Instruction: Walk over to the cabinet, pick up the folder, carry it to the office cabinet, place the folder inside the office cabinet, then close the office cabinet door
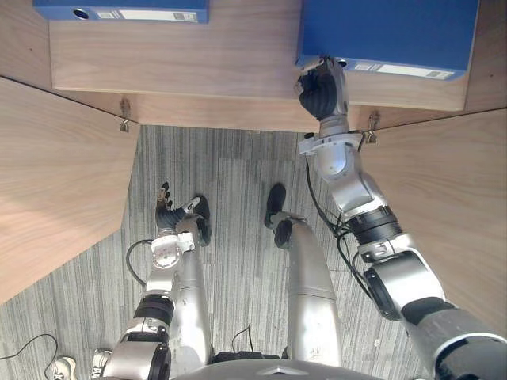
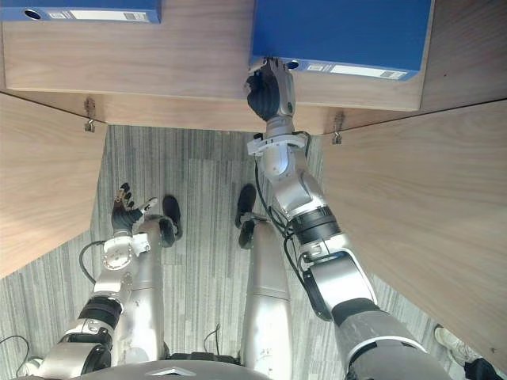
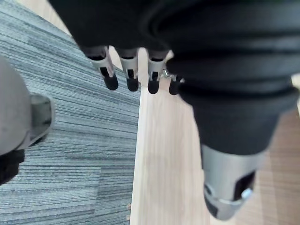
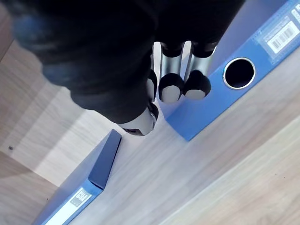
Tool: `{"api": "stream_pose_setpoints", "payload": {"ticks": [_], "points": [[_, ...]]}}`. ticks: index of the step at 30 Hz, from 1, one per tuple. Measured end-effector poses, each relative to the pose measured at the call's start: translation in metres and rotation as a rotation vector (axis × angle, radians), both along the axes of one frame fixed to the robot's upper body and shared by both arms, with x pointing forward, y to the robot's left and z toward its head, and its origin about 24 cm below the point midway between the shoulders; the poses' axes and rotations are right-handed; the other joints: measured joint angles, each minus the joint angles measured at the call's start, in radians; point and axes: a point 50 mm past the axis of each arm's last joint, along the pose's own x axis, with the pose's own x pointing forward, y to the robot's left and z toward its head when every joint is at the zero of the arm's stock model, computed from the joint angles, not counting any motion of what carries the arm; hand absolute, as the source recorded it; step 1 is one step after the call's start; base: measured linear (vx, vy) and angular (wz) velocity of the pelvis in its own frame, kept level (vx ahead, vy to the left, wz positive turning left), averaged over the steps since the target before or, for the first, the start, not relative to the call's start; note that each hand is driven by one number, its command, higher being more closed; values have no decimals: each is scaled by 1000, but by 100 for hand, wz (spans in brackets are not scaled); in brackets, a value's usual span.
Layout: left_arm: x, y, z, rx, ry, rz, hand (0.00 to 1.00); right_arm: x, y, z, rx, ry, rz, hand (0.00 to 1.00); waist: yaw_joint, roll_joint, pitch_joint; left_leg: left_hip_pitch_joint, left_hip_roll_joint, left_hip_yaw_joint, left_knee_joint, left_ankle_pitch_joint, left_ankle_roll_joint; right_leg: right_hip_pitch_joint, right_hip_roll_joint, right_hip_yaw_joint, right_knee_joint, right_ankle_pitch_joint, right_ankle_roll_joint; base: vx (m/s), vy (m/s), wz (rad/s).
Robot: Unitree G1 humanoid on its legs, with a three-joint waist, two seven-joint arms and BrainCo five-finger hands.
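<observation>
I see the office cabinet's wooden shelf [image 1: 238, 55] between 2 open doors [image 1: 55, 182], above grey carpet [image 1: 230, 206]. The blue folder [image 1: 388, 32] lies flat at the shelf's right, its spine facing me and running left to right. A 2nd folder [image 1: 119, 9] lies well apart at the left. My right hand [image 1: 321, 91] rests curled fingers against the spine beside its ring hole [image 4: 239, 72]. My left hand [image 1: 166, 210] hangs low, fingers relaxed.
</observation>
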Motion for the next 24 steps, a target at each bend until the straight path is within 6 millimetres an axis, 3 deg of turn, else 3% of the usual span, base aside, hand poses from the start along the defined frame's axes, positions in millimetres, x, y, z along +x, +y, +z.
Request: {"api": "stream_pose_setpoints", "payload": {"ticks": [7, 10, 24], "points": [[4, 0, 12, 15, -51, -18, 0, 9, -13, 13, 6, 0, -41, 100, 1, 17, 22, -75, 3, -9, 47, -5, -1, -79, -3, 6, 51, -7, -1, -61, -22, 0], [6, 1, 18, 19, -78, -17, 0, 7, -18, 28, 13, -53, -58, 100, 1, 27, 40, -87, 6, -11, 64, -10, 0, -91, -3, 7, 70, -15, -1, -44, -13, -2], [7, -1, 24, 30, -109, -46, 0, 12, -65, 66, 78, -106, -183, 100, 1, 31, 43, -115, 6, -8, 52, -8, 0, -121, -17, -4, 74, -24, 2, -39, -3, 3]]}}
